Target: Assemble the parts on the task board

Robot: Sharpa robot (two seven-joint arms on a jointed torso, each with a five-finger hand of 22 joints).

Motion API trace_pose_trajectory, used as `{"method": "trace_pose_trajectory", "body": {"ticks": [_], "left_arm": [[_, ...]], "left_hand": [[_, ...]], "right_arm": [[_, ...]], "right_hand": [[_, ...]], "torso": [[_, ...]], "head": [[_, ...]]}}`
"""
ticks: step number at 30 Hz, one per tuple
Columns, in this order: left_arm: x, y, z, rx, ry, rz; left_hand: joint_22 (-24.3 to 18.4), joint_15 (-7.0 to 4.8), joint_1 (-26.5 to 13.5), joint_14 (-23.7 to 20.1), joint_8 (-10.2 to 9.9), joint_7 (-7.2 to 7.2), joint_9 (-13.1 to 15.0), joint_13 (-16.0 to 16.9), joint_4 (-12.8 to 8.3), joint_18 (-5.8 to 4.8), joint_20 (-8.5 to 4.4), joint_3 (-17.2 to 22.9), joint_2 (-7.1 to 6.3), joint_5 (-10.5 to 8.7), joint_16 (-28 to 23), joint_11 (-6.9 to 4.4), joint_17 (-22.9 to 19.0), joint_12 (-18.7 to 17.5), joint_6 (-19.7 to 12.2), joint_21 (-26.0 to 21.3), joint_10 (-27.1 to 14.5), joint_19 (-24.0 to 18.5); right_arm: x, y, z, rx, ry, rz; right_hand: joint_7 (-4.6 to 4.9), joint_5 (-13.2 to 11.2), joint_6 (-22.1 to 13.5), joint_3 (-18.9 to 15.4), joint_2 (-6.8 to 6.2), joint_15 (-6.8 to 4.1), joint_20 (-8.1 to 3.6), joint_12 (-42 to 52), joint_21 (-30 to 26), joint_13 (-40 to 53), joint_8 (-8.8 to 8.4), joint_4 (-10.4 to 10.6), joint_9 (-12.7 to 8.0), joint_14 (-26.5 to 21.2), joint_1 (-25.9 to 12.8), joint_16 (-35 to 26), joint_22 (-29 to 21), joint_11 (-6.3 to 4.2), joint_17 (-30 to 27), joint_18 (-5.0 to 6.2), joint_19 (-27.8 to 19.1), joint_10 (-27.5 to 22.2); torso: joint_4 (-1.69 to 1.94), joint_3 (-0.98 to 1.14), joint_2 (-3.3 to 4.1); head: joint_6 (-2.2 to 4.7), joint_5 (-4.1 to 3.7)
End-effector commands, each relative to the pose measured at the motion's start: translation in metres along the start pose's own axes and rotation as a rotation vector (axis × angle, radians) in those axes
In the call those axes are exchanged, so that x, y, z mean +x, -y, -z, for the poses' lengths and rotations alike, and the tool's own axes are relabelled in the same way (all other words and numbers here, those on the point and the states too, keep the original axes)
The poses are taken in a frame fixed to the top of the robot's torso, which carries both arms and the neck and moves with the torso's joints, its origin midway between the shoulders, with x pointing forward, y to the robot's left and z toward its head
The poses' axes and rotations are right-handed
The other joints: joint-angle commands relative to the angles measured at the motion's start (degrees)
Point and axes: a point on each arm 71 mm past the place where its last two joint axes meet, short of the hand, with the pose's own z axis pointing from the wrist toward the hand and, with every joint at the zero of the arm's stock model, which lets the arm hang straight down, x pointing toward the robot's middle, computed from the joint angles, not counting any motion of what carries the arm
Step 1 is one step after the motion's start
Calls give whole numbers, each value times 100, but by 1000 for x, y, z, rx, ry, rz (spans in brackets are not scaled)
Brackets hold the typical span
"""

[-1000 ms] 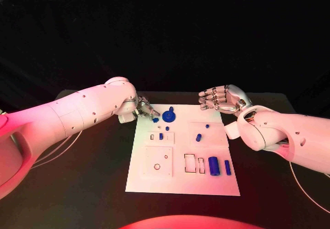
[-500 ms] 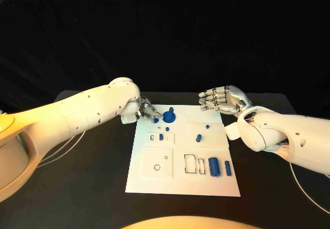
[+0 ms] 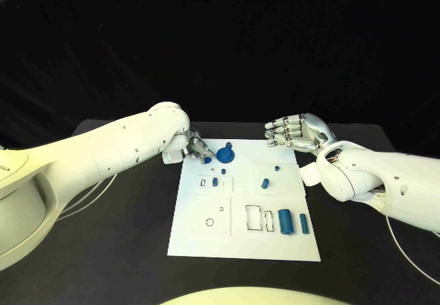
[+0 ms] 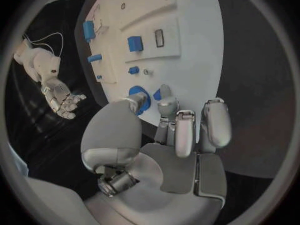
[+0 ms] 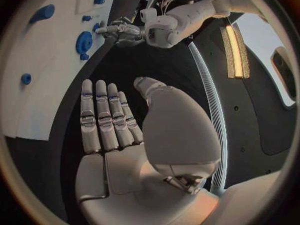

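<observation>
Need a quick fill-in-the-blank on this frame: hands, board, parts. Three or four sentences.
1. The task board lies on a table whose colour is ____.
2. The blue gear stands at the board's far end, next to the ____ hand's fingers.
3. The right hand is off the board with fingers apart, holding ____.
4. The small parts on the board, such as the cylinder, are coloured ____.

Missing words: black; left; nothing; blue

Two glossy white arms (image 3: 101,149) dotted with small dark screw holes, thin pale cables (image 3: 87,194) trailing beneath, end in silver, segmented fingers (image 5: 103,117) with grey pads
</observation>
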Motion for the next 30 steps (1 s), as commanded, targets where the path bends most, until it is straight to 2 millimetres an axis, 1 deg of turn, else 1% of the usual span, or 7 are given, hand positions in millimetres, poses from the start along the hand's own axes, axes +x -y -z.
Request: {"method": "trace_pose_trajectory", "body": {"ticks": [1,9,13,18,24,25,30], "left_arm": [[0,0,0,-19,3,-12],[-1,-3,-1,-22,1,-6],[-1,-2,-2,-22,-3,-5],[0,1,-3,-14,-6,-4],[-3,3,-1,17,62,-7],[-4,2,-1,23,83,-3],[-8,0,3,49,152,17]], "left_hand": [[6,-27,-2,528,10,-1,9,-2,17,-68,3,-30,56,-8,23,0,1286,28,52,20,35,41],[10,-28,0,532,14,-4,13,-16,15,-69,1,-33,65,-8,28,-2,1298,18,57,22,32,44],[15,-29,4,534,18,-7,15,-12,12,-70,0,-33,70,-8,32,-4,1304,21,62,25,36,47],[24,-33,31,538,29,-15,25,-3,1,-72,-4,-40,71,-14,38,-11,1318,29,74,29,50,53],[38,-49,250,542,55,-32,64,-2,-31,-75,-21,-112,-52,-44,44,-26,1331,26,76,35,77,59],[27,-50,287,533,70,-28,85,-20,-8,-73,-25,-198,-159,-113,30,-26,1302,13,69,28,73,51],[-111,-38,163,495,48,0,102,-168,21,-42,-20,-341,-169,-134,-32,-3,1182,-103,-22,-51,-32,-45]], "right_arm": [[2,-1,0,-14,-17,2],[2,-1,0,-14,-17,2],[2,-1,-1,-14,-18,2],[2,-1,-1,-14,-18,2],[2,-1,-1,-14,-17,2],[1,-1,0,-14,-17,2],[0,-1,0,-13,-14,3]], "right_hand": [[34,15,11,-29,7,26,21,-36,0,-2,-31,9,-10,30,-68,-35,-5,-12,-9,84,12,38],[34,15,11,-29,7,26,21,-36,0,-2,-31,9,-10,30,-68,-35,-5,-12,-9,84,12,38],[34,15,11,-29,7,26,21,-36,0,-2,-31,9,-10,30,-68,-35,-5,-12,-9,84,12,38],[34,15,11,-29,7,26,21,-36,0,-2,-31,9,-10,30,-68,-35,-5,-12,-9,84,12,38],[34,15,11,-29,7,26,21,-36,0,-2,-31,9,-10,30,-68,-35,-5,-12,-9,84,12,38],[34,15,11,-29,7,26,21,-36,0,-2,-31,9,-10,30,-68,-35,-5,-12,-9,84,12,38],[34,15,11,-29,7,26,21,-36,0,-2,-31,9,-10,30,-68,-35,-5,-12,-9,84,12,38]], "torso": [[-3,-3,-1],[11,1,-8],[6,3,-6],[-8,-2,2],[-2,4,-10],[0,5,-13],[12,5,-16]], "head": [[-3,-3],[-5,-6],[-3,-2],[-14,0],[-16,-6],[-17,-10],[-11,-26]]}}
